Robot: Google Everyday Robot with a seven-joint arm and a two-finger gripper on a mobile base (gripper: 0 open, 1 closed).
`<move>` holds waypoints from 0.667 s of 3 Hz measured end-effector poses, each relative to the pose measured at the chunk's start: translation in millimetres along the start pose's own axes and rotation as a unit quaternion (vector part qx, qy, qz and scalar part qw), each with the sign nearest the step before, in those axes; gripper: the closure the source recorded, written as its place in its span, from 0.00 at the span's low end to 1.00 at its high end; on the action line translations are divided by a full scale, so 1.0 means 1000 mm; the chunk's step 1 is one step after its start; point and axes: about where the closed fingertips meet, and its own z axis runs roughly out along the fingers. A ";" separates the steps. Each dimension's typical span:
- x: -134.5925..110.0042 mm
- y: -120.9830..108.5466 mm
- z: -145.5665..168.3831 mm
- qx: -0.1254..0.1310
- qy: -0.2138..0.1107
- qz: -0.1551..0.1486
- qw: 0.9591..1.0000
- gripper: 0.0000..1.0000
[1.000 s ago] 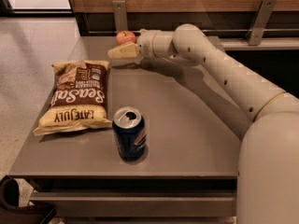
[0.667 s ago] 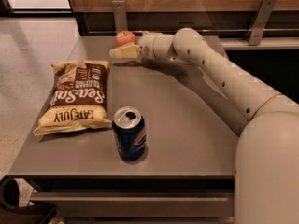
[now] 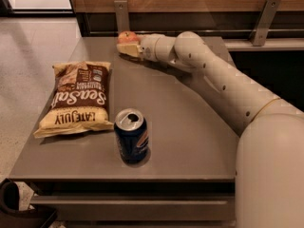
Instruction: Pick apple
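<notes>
grey table (image 3: 180,127), wood wall behind. apple (image 3: 127,36) at far edge, 12 o'clock from soda can (image 3: 132,136). gripper (image 3: 129,50) just at apple's 6 o'clock side; open or closed, cannot tell. risk: nudge rolls apple off back edge; off-centre pinch squirts it sideways.

Legible text was found on one item only. The chip bag (image 3: 76,99), lying flat on the desk (image 3: 190,127), bore "Sea Salt" in large white script running across its width. "LATE JULY" stood in dark capitals on the pale band at its near end. Smaller print on the bag could not be read. The blue soda can (image 3: 131,137) showed a coloured emblem but no legible lettering. The jaws stood at the desk's far edge, just beside the apple (image 3: 127,36), and carried no markings.
</notes>
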 end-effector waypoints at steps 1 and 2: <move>0.000 0.002 0.002 -0.002 0.000 0.000 1.000 0.62; 0.001 0.005 0.004 -0.004 0.001 0.000 1.000 0.85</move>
